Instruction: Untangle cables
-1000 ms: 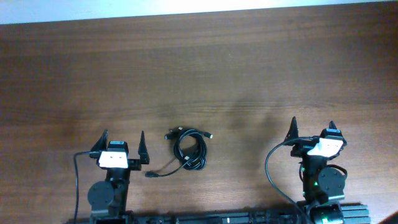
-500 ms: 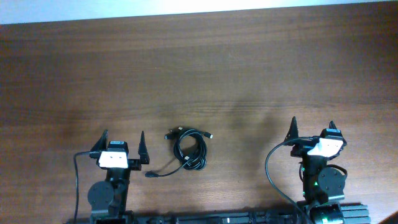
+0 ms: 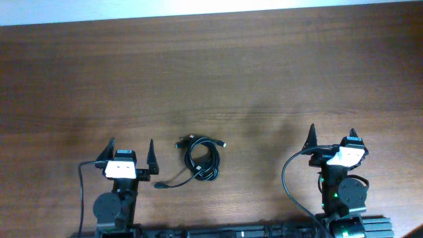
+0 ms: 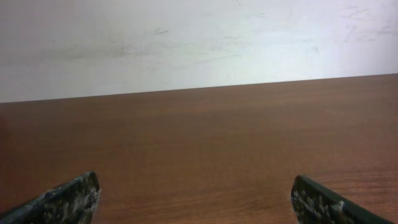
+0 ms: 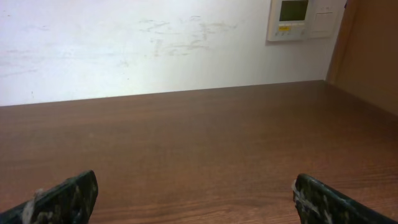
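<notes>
Left gripper (image 3: pixel 130 151) is raised at near table edge, jaws spread wide, holding nothing. In the left wrist view both fingertips (image 4: pixel 67 198) are at the frame corners with bare wood between. Right gripper (image 3: pixel 332 139) is same: jaws wide apart, empty, fingertips (image 5: pixel 65 194) far apart in its wrist view.

Cables (image 3: pixel 202 160) lie on the table (image 3: pixel 211 73) just right of the left gripper, not touching it, and well off to the left of the right gripper. It's a small black coil, several loops bunched together. One loose strand trails back toward the left gripper, its plug end (image 3: pixel 159 185) near the right finger's base. Two more plug ends (image 3: pixel 223 143) stick out on the coil's far side. Cables don't show in either wrist view.

Beyond both grippers is open brown wood, then a white scuffed wall (image 4: pixel 186 43). A wall panel (image 5: pixel 297 17) with a small screen is ahead-right of the right gripper.
</notes>
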You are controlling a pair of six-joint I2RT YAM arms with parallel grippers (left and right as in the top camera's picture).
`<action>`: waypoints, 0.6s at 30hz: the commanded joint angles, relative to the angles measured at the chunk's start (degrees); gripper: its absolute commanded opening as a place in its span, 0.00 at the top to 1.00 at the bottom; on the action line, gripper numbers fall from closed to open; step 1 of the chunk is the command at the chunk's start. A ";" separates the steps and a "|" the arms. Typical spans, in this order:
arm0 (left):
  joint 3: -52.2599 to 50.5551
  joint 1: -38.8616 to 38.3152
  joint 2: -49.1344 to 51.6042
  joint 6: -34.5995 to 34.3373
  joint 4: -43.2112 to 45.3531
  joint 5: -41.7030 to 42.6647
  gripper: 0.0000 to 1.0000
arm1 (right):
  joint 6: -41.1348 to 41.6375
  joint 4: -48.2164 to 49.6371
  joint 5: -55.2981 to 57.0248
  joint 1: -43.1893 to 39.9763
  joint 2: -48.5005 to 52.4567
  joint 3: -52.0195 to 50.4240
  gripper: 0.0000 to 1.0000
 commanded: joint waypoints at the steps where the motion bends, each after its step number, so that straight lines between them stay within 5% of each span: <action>1: -0.11 0.37 -0.22 0.94 -0.46 -0.39 0.01 | -0.44 -0.28 1.55 -0.37 -0.48 -0.28 0.01; 18: -0.09 0.35 -0.22 0.90 0.00 0.26 0.01 | -0.44 -0.28 1.55 -0.37 -0.48 -0.28 0.01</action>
